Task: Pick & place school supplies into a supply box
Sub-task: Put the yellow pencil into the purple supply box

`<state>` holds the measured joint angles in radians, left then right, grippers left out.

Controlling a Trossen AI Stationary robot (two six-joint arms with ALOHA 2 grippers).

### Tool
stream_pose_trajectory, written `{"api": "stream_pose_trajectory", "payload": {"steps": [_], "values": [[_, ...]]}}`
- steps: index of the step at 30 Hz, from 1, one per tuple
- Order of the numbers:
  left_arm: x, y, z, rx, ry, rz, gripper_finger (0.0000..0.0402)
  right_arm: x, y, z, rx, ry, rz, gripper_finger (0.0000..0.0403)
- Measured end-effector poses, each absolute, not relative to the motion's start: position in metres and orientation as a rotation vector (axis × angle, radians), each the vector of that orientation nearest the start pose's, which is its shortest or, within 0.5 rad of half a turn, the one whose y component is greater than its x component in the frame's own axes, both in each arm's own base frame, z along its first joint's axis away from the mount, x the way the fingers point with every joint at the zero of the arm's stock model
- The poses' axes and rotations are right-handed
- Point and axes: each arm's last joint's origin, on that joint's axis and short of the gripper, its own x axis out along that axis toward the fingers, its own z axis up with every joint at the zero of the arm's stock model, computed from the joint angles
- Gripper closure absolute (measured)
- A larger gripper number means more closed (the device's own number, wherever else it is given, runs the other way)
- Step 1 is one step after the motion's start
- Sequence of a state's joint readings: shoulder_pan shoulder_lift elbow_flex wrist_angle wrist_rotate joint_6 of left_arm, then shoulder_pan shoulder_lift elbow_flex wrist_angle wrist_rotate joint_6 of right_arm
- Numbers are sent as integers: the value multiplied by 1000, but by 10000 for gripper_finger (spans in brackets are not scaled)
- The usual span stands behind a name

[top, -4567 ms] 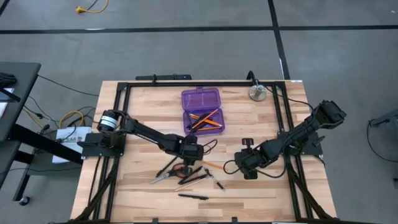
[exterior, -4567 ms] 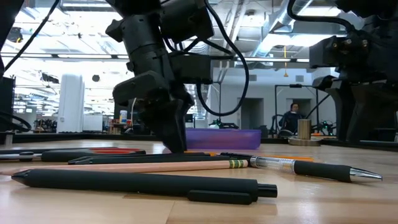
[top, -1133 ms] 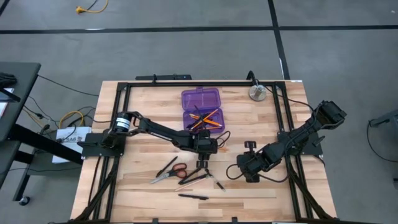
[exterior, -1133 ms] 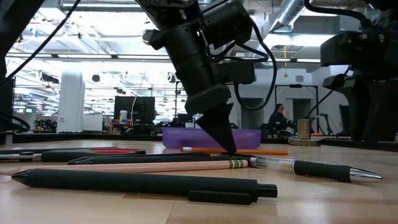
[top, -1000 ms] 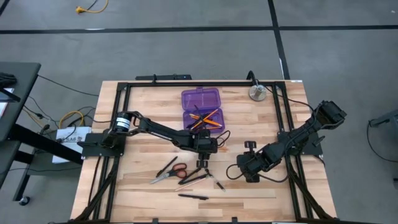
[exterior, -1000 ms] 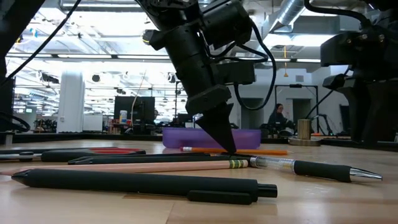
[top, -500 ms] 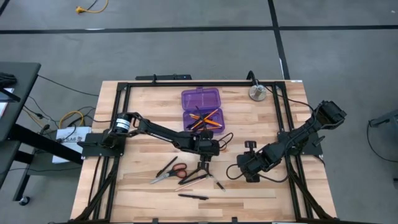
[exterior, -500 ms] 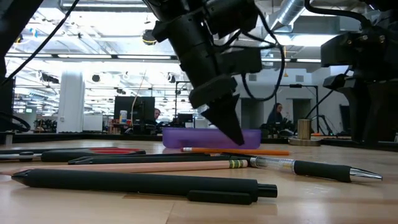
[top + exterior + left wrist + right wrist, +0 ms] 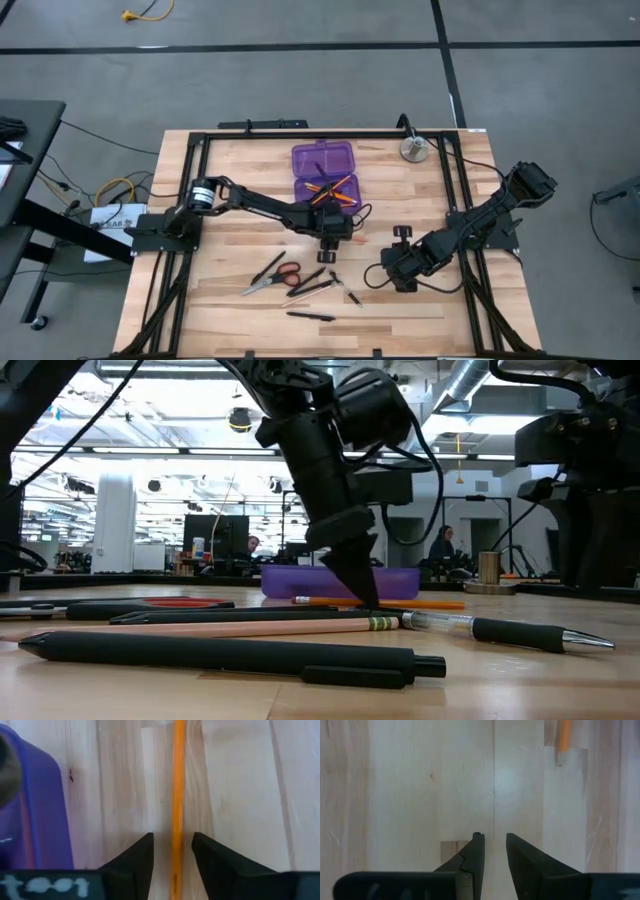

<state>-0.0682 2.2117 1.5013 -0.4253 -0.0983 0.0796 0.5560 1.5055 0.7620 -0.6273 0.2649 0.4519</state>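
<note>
My left gripper (image 9: 331, 241) (image 9: 361, 598) (image 9: 172, 855) points down at the table just near of the purple supply box (image 9: 323, 175) (image 9: 45, 810). It is open, and its fingers stand on either side of an orange pencil (image 9: 176, 795) (image 9: 400, 603) that lies flat on the wood. The box lies open with orange pencils (image 9: 330, 190) inside. Scissors (image 9: 272, 278) and black pens (image 9: 310, 283) (image 9: 310, 316) lie flat toward the near edge. My right gripper (image 9: 397, 272) (image 9: 494, 850) hovers open above bare wood right of them.
A round silver disc (image 9: 414, 150) sits at the far right corner. In the low view a black pen (image 9: 230, 653), a pale pencil (image 9: 250, 626) and another pen (image 9: 500, 630) lie close to the near edge. A black frame (image 9: 200, 140) rims the table.
My left gripper rose a little off the table, shifted toward the right arm and slightly toward the far edge, then came down again over the orange pencil. The pencil has moved toward the far edge, nearer the box. The right arm has kept still.
</note>
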Motion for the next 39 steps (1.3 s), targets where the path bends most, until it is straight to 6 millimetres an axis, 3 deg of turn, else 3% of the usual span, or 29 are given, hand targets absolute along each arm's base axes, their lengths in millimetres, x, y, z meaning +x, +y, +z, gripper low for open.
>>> {"api": "stream_pose_trajectory", "payload": {"steps": [10,18,39], "values": [[441,-29,110,68,1150,69,390,210,122,151,-172,1263,-42,327],[440,-39,116,85,1154,115,396,210,121,151,-172,1264,-43,327],[446,-59,196,263,1247,166,401,209,121,151,-175,1271,-45,327]]}}
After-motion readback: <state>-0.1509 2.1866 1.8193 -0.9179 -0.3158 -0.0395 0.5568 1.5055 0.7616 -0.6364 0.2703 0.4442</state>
